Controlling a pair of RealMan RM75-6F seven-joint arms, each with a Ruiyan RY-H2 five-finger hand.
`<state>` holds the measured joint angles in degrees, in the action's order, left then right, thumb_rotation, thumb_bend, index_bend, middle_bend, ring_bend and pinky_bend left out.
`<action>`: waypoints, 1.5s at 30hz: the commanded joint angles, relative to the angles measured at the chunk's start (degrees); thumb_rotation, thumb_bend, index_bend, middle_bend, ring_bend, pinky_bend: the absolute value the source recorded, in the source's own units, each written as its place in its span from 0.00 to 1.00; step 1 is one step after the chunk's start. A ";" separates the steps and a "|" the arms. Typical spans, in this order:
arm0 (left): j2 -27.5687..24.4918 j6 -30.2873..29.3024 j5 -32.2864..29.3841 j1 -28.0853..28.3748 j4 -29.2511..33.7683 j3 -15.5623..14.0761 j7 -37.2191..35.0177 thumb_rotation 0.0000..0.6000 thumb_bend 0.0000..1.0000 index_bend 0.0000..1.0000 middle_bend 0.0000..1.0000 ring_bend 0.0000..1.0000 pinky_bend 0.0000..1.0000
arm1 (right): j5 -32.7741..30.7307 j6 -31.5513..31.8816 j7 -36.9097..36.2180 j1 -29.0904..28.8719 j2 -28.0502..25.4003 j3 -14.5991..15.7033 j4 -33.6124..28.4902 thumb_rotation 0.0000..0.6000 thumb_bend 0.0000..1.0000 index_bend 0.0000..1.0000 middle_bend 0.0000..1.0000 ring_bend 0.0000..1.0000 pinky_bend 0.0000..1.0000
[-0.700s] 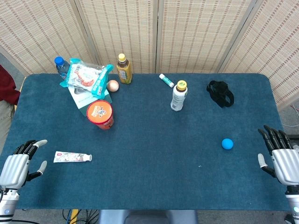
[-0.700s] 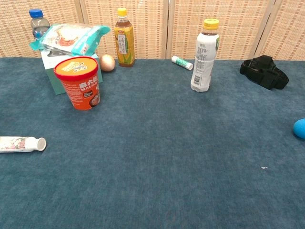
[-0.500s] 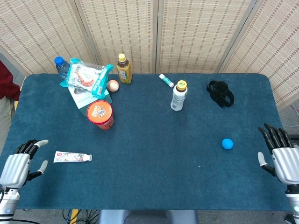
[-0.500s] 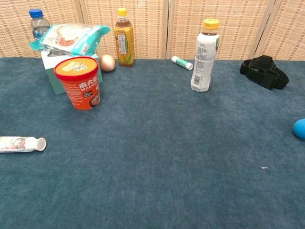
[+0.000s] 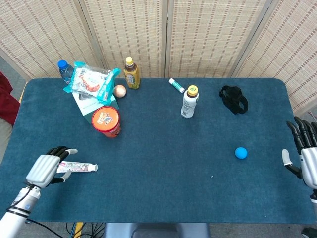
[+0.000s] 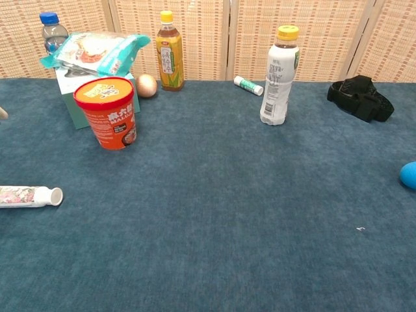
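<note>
Two hands: we logged both in the head view; chest view caught only a fingertip at its left edge.
Left hand: we saw it had moved in from the table's near-left edge and sat over the tail end of the toothpaste tube; fingers were loosely curled above it, and we could not tell whether they gripped or only touched.
Toothpaste tube: it lay flat on the blue tablecloth at near left, cap end toward the centre, same spot as before in both views.
Right hand: we noted it had drifted outward to the right edge, fingers spread, holding nothing.
Blue ball: it was nearest the right hand but well apart, unmoved.
Change read: we judged the left arm had started a reach for the tube, grasp not confirmed.
Others: red cup noodles and white drink bottle stood upright, untouched.
</note>
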<state>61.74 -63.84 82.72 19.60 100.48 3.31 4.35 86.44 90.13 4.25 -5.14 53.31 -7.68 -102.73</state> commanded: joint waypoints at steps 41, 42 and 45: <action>17.64 4.79 -14.94 2.54 -17.48 -0.83 7.18 1.00 0.25 0.35 0.25 0.16 0.17 | 0.86 -1.90 -1.58 0.93 0.24 2.43 0.36 1.00 0.41 0.06 0.04 0.00 0.04; 17.84 4.80 -14.93 2.53 -17.73 -0.78 6.91 1.00 0.25 0.36 0.26 0.16 0.17 | 1.00 -1.81 -1.60 1.01 0.16 2.49 0.29 1.00 0.41 0.06 0.04 0.00 0.04; 18.35 5.14 -15.05 2.60 -18.56 -0.76 6.52 1.00 0.25 0.37 0.26 0.16 0.17 | 1.29 -1.59 -1.87 1.24 -0.10 2.65 0.05 1.00 0.41 0.06 0.04 0.00 0.04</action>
<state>79.90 -58.80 67.72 22.18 82.12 2.51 11.04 87.72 88.52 2.40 -3.92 53.21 -5.05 -102.65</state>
